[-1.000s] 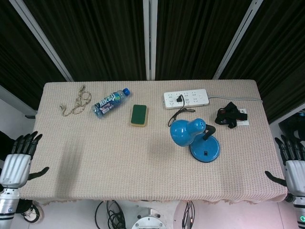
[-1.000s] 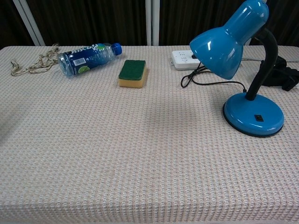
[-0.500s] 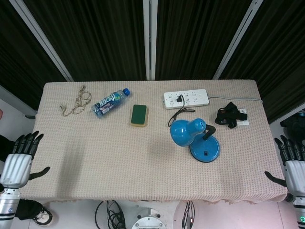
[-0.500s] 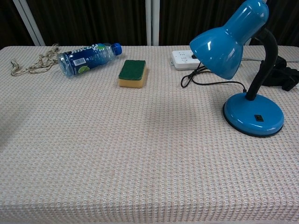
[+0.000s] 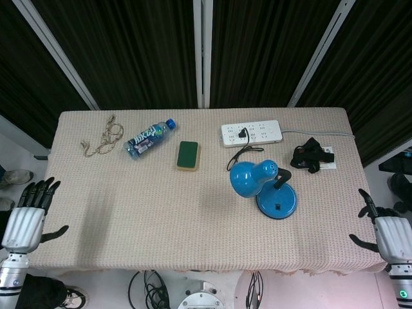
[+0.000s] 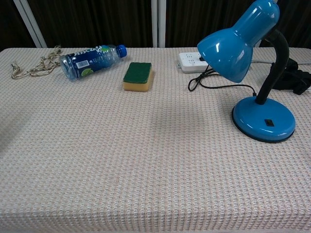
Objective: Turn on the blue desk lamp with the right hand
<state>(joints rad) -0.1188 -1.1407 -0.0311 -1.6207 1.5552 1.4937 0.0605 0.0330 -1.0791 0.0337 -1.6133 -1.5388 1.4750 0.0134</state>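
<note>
the table holds the lamp right of centre, its switch on the base facing me. my right hand has crept in toward the table edge, index finger and thumb out, the other fingers curled in, holding nothing: the reach is starting. my left hand hangs open and empty, well apart.
</note>
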